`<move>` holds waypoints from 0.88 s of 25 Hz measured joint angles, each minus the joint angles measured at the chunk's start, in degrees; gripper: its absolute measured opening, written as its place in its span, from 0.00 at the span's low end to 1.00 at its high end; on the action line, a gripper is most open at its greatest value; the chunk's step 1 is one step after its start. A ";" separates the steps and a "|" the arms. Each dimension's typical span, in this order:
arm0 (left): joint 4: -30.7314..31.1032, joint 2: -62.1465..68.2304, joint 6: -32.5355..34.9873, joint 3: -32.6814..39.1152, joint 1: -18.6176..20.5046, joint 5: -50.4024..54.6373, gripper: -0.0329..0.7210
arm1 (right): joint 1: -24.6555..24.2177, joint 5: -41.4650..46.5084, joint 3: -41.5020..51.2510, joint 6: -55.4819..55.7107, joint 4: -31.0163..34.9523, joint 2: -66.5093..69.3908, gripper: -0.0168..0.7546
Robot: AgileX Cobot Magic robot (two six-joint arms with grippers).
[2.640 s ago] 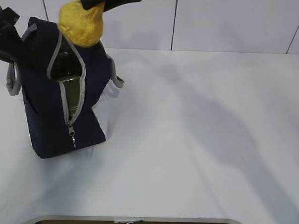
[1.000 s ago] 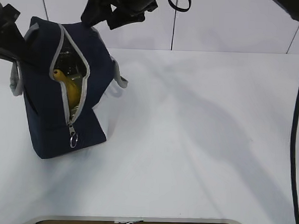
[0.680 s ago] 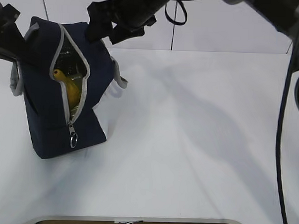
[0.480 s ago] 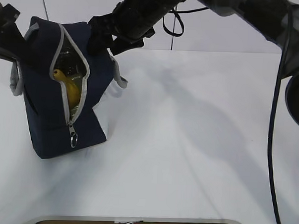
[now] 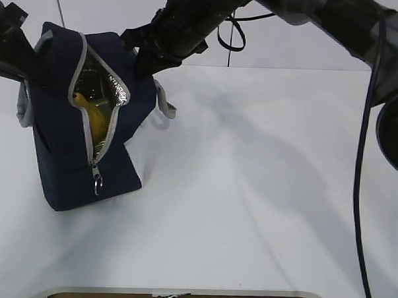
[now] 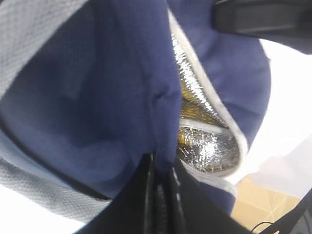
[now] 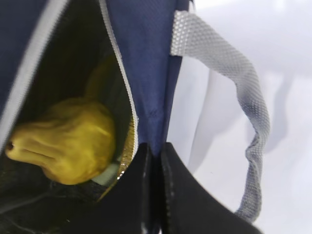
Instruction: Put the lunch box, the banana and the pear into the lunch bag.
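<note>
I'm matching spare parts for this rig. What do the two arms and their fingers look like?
Both arms are black. The right arm is bulky and glossy, with thin black cables looping beside it and one long cable hanging down the right edge of the exterior view. The left arm shows only as angular black parts. The fingers of each are flat, smooth, matte black bars without visible markings.

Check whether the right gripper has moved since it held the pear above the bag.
Yes. The right gripper has come down from above the lunch bag to its right top edge and is shut on the fabric; the pear lies inside.
</note>
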 joint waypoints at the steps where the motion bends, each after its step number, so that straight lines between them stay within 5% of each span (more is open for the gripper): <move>1: -0.08 0.00 0.00 0.00 0.00 0.00 0.06 | 0.00 0.24 0.00 0.00 -0.78 0.11 0.05; 9: -4.45 0.00 0.00 0.00 0.00 0.14 0.06 | -0.41 4.72 0.00 3.59 -3.99 -0.62 0.04; 17: -10.40 -0.19 -1.37 0.00 -0.20 0.14 0.06 | -0.41 7.56 0.14 16.29 -14.31 -7.92 0.04; 22: -11.65 -0.19 -1.58 0.00 -4.08 0.03 0.05 | -0.41 7.93 5.57 19.69 -21.46 -14.30 0.04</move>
